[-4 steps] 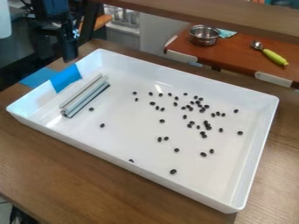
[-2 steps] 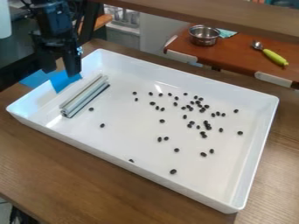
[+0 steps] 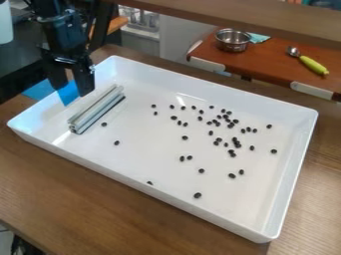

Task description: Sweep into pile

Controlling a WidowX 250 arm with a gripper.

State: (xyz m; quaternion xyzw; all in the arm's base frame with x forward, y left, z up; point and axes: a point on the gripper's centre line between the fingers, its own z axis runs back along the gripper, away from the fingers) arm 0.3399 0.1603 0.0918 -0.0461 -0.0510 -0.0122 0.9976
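Black gripper (image 3: 72,89) hanging over taped end of white tray (image 3: 289,159), fingers parted, holding nothing, probably for grasping metal bar (image 3: 97,109). Bar lying inside that end, presumably serving as sweeper. Dark beans (image 3: 238,145) lying scattered, mostly toward tray's opposite end.

- White rectangular shallow tray (image 3: 153,157), lying flat on the brown wooden surface, open side up.
- Silvery-grey, long grooved bar (image 3: 97,110), lying lengthwise near the tray's left end wall.
- Small black oval pieces (image 3: 232,176), scattered singly over the tray floor, more closely gathered toward its right half, a few touching.
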